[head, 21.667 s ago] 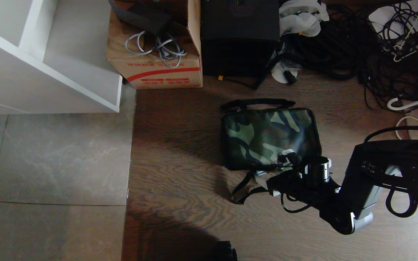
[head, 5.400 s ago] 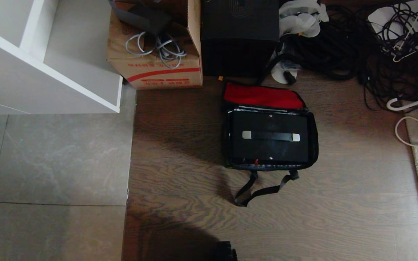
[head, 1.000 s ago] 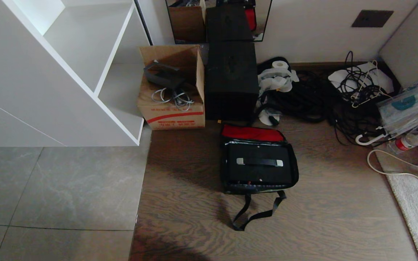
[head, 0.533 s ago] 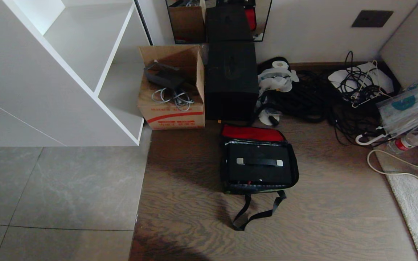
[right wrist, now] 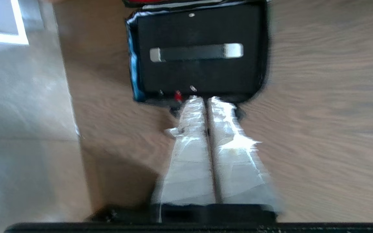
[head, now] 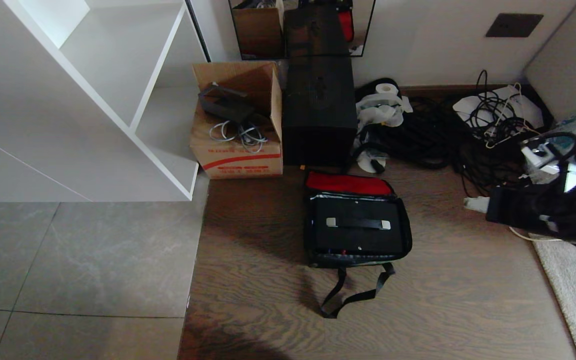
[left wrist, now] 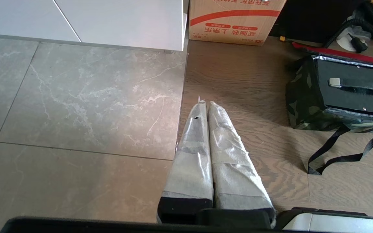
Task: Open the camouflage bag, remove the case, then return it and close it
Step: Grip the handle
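Camouflage bag [head: 357,257] open, case [head: 358,231] inside, no legible writing

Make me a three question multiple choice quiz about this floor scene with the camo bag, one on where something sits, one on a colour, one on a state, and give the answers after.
1. Where is the case?
A. inside the camouflage bag
B. on the white shelf
C. in the cardboard box

2. What colour is the bag's lid lining?
A. blue
B. red
C. yellow

3. How are the right gripper fingers?
A. wide apart
B. closed on the handle
C. shut, holding nothing

Answers: 1 A, the case lies framed by the bag's walls. 2 B, the folded-back lid shows red. 3 C, the right wrist view shows the wrapped fingers pressed together, short of the handle.
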Controlling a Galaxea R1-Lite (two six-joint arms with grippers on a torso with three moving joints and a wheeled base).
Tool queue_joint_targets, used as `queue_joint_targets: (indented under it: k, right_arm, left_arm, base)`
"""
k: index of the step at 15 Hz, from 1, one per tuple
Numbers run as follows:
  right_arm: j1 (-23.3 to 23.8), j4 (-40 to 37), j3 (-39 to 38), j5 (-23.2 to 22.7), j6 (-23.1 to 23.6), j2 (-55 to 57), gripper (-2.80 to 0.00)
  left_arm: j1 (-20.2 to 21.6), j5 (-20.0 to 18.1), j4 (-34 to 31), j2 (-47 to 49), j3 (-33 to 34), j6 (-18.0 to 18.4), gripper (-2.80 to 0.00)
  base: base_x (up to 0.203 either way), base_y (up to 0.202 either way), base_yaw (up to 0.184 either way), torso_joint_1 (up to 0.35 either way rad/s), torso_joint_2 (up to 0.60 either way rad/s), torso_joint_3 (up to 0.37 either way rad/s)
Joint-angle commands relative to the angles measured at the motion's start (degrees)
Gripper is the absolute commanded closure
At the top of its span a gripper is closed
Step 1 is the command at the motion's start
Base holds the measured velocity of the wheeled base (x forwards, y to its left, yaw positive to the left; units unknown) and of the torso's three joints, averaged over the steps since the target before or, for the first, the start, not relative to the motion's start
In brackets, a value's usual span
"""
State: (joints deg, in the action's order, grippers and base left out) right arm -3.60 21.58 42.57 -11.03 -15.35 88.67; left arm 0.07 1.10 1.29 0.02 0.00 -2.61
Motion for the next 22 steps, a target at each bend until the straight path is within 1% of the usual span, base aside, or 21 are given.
queue_joint_targets:
  k: [1,2,3,4,5,6,8,9,10,11,12,13,15,16,18,19,22]
  right_arm:
    - [-2.1,10.9,-0.2,-1.1,-5.1,15.8,-2.8]
    - [-3.4,12.4,0.7,-1.4,-6.1,19.1,-2.8]
    - [-4.6,12.7,1.6,-1.1,-4.4,22.2,-2.8]
    - [-6.1,12.7,1.9,-0.5,0.0,24.9,-2.8]
    - [-7.7,12.9,1.8,1.1,6.0,26.7,-2.8]
    - [-8.7,13.1,1.9,3.9,10.9,27.9,-2.8]
    - [-10.8,14.0,2.9,13.3,22.3,30.7,-2.8]
    - [-11.7,15.7,3.4,18.5,28.6,32.2,-2.8]
    - [-12.5,19.0,3.9,26.3,36.6,34.0,-2.8]
    - [-13.2,23.2,4.2,32.9,44.4,35.6,-2.8]
    - [-13.8,28.0,4.5,37.6,51.8,37.4,-2.8]
    - [-14.4,34.1,5.4,39.9,58.2,39.6,-2.8]
    - [-16.3,40.5,8.1,41.3,65.3,43.5,-2.8]
    - [-17.2,42.6,10.0,41.4,69.0,45.0,-2.8]
    - [-18.3,49.5,12.4,41.3,76.3,48.7,-2.8]
    - [-18.5,51.3,12.9,40.8,78.3,50.3,-2.8]
    - [-18.8,54.1,17.2,36.8,84.6,53.9,-2.8]
  left_arm:
    - [0.0,0.0,0.0,0.0,0.6,0.0,0.0]
    - [0.0,0.0,0.0,0.0,0.6,0.0,0.0]
    - [0.0,0.0,0.0,0.0,0.6,0.0,0.0]
    - [0.0,0.0,0.0,0.0,0.6,0.0,0.0]
    - [0.0,0.0,0.0,0.0,0.5,0.0,0.0]
    - [0.0,0.0,0.0,0.0,0.6,0.0,0.0]
    - [0.0,0.0,0.0,0.0,0.6,0.0,0.0]
    - [0.0,0.0,0.0,0.0,0.6,0.0,0.0]
    - [0.0,0.0,0.0,0.0,0.6,0.0,0.0]
    - [0.0,0.0,0.0,0.0,0.6,0.0,0.0]
    - [0.0,0.0,0.0,0.0,0.6,0.0,0.0]
    - [0.0,0.0,0.0,0.0,0.6,0.0,0.0]
    - [0.0,0.0,0.0,0.0,0.6,0.0,0.0]
    - [0.0,0.0,0.0,0.0,0.6,0.0,0.0]
    - [0.0,0.0,0.0,0.0,0.5,0.0,0.0]
    - [0.0,0.0,0.0,0.0,0.6,0.0,0.0]
    - [0.0,0.0,-0.1,0.0,0.6,0.0,0.0]
  base:
    - [0.0,0.0,0.0,0.0,0.0,0.0]
    - [0.0,0.0,0.0,0.0,0.0,0.0]
    - [0.0,0.0,0.0,0.0,0.0,0.0]
    - [0.0,0.0,0.0,0.0,0.0,0.0]
    - [0.0,0.0,0.0,0.0,0.0,0.0]
    - [0.0,0.0,0.0,0.0,0.0,0.0]
    - [0.0,0.0,0.0,0.0,0.0,0.0]
    - [0.0,0.0,0.0,0.0,0.0,0.0]
    - [0.0,0.0,0.0,0.0,0.0,0.0]
    - [0.0,0.0,0.0,0.0,0.0,0.0]
    - [0.0,0.0,0.0,0.0,0.0,0.0]
    - [0.0,0.0,0.0,0.0,0.0,0.0]
    - [0.0,0.0,0.0,0.0,0.0,0.0]
    - [0.0,0.0,0.0,0.0,0.0,0.0]
    - [0.0,0.0,0.0,0.0,0.0,0.0]
    - [0.0,0.0,0.0,0.0,0.0,0.0]
    - [0.0,0.0,0.0,0.0,0.0,0.0]
